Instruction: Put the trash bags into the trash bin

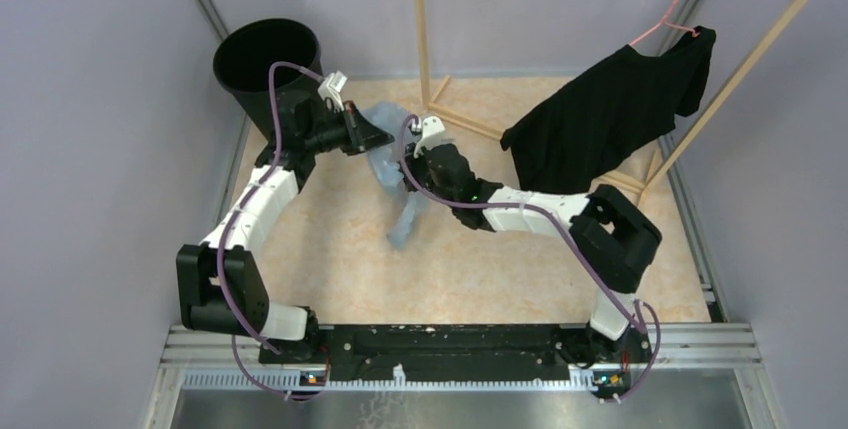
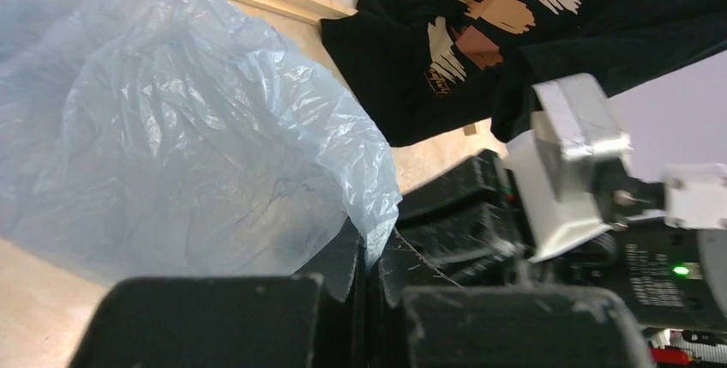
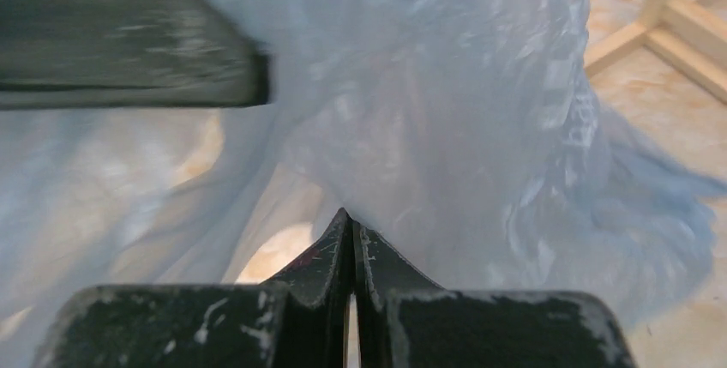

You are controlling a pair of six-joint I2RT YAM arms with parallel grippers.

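Top external view: the pale blue trash bag (image 1: 392, 171) is bunched between both end effectors over the table (image 1: 500, 269), to the right of the black trash bin (image 1: 265, 54). Left wrist view adds the left end effector (image 2: 367, 252), fingers together pinching film, and a black T-shirt (image 2: 549, 33) with a tan and white print whose lettering is unreadable. Right wrist view shows the right end effector (image 3: 347, 224) clamped on film too.

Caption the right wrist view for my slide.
Right end effector shut on the wrinkled pale blue trash bag.
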